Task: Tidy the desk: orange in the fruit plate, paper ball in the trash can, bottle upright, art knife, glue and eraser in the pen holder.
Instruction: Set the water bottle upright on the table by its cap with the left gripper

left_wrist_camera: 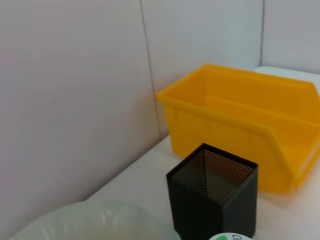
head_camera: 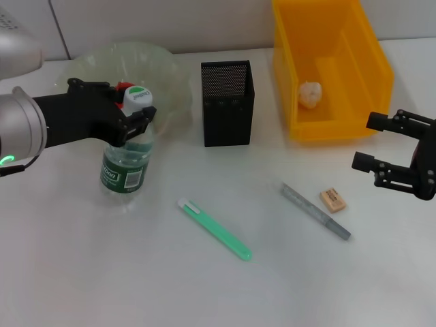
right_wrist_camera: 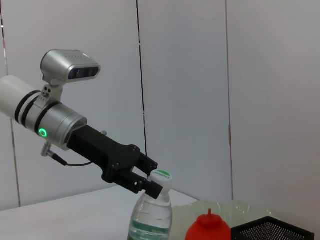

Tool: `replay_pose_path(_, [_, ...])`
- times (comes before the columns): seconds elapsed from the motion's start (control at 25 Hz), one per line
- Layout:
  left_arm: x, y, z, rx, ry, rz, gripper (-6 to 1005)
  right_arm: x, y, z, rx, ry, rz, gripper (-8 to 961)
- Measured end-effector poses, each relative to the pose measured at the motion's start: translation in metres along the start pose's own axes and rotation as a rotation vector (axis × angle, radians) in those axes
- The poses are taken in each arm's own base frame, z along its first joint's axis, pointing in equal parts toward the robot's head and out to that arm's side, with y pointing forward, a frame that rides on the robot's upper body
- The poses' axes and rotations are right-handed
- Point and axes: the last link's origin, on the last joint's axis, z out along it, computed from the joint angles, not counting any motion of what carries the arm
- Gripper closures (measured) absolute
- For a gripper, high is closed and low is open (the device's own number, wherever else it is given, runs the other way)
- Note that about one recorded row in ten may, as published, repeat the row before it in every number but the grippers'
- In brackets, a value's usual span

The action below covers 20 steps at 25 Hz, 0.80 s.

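The clear bottle (head_camera: 126, 162) with the green label is tilted, and my left gripper (head_camera: 133, 109) is shut around its neck just under the white-and-green cap (right_wrist_camera: 161, 176). Behind it the red-orange orange (head_camera: 125, 86) lies in the pale-green fruit plate (head_camera: 167, 68). The white paper ball (head_camera: 310, 94) rests inside the yellow trash can (head_camera: 332, 116). The black mesh pen holder (head_camera: 227, 102) stands between plate and bin. On the table in front lie the green art knife (head_camera: 214, 229), the grey glue stick (head_camera: 315, 210) and the tan eraser (head_camera: 333, 199). My right gripper (head_camera: 373, 142) hovers open right of the eraser.
In the left wrist view the trash can (left_wrist_camera: 240, 115) and pen holder (left_wrist_camera: 212, 195) stand close to the back wall. The right wrist view shows my left gripper (right_wrist_camera: 145, 182), the bottle (right_wrist_camera: 150, 220) and the orange (right_wrist_camera: 208, 227).
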Motion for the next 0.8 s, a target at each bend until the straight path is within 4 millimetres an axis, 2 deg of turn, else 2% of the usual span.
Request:
replay_pose_path(0.48, [-0.003,-0.005,-0.012,0.014,0.064,-0.052,559,-0.002,-0.002,0.003,-0.006,-0.003,-0.003,214])
replay_pose_path(0.8, [-0.014,-0.009,-0.019,0.032,0.051,-0.084,558,-0.004,-0.004,0.006,-0.001,-0.002,-0.005,214])
